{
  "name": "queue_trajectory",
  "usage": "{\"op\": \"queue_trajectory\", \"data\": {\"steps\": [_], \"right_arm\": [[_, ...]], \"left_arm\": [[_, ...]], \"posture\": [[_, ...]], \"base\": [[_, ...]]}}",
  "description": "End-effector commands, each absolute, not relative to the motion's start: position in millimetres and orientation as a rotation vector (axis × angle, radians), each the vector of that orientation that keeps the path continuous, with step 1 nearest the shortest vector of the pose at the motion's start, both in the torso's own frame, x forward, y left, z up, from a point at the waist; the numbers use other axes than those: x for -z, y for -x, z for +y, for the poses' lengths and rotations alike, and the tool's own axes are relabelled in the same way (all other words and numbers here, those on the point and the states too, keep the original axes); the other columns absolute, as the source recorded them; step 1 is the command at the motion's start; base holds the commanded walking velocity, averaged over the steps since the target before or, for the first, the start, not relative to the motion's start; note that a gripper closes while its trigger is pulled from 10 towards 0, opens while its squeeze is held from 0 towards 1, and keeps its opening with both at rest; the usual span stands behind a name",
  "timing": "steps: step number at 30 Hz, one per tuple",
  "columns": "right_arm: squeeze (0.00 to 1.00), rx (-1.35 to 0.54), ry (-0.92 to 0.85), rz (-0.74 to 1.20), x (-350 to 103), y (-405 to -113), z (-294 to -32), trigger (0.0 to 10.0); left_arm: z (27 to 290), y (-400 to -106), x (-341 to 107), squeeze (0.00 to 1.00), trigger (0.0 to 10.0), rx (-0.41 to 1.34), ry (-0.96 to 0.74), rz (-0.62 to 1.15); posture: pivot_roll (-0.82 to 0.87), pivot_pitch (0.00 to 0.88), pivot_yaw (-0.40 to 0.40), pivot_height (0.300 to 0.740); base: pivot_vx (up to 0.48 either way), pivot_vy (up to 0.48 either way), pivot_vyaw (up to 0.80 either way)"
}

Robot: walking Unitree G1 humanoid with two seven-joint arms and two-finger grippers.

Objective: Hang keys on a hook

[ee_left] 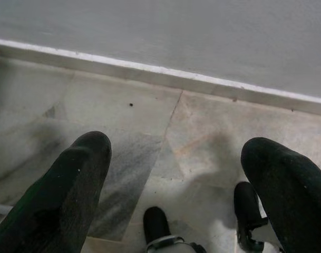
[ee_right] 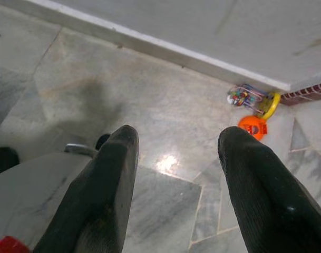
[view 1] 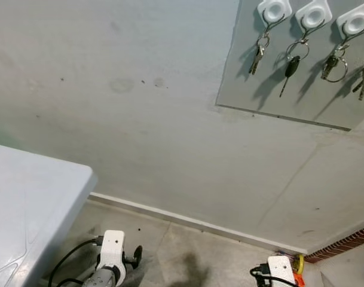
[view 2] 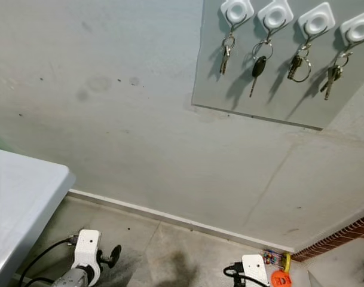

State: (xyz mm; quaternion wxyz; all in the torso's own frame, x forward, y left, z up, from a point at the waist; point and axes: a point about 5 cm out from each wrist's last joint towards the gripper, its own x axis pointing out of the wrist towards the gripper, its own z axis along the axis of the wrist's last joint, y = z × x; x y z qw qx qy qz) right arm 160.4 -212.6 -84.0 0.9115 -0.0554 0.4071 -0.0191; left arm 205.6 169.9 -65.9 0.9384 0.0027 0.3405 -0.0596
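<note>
Left gripper (ee_left: 173, 195): fingers spread apart, nothing between them, pointing down at the marble floor (ee_left: 123, 121) near the white baseboard (ee_left: 149, 71). Right gripper (ee_right: 176, 179): likewise apart and empty, aimed at floor tiles. Both arms hang low at the bottom of the head views, so neither is at work on the board.

Task items: four sets of keys hang on the wall. A grey panel (view 2: 229, 89) high on the wall carries four white square hooks (view 2: 275, 15) in a row; each hook holds one ring, keys dangling straight down under their own weight. The second set from the left includes a black-headed key (view 2: 258, 66). No free hook visible.

Judgement: hanging appears complete, or no key is in hand to hang; arms idle.

Other: edge of a white table (view 1: 26, 203) at the robot's left. Small coloured toy objects (ee_right: 253, 113) lie on the floor by the brick corner.
</note>
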Motion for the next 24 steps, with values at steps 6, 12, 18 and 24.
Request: {"op": "queue_trajectory", "data": {"steps": [6,12,18,24], "right_arm": [[0.0,0.03,0.102,0.92,93,-142,-207,10.0],[0.0,0.042,0.073,0.942,96,-136,-207,10.0],[0.0,0.055,0.058,0.944,96,-135,-209,10.0],[0.0,0.06,0.047,0.939,95,-137,-209,10.0]], "left_arm": [[167,-196,73,0.0,10.0,0.136,-0.028,0.751],[171,-190,76,0.0,10.0,0.13,-0.029,0.774],[170,-189,77,0.0,10.0,0.137,-0.035,0.782],[169,-191,76,0.0,10.0,0.138,-0.026,0.777]], "posture": [[0.01,0.038,-0.003,0.74],[0.01,0.032,-0.003,0.74],[0.01,0.028,-0.006,0.74],[0.01,0.025,-0.01,0.74]], "base": [[0.0,0.0,0.0],[0.0,0.0,0.0],[0.0,0.0,0.0],[0.0,0.0,0.0]]}}
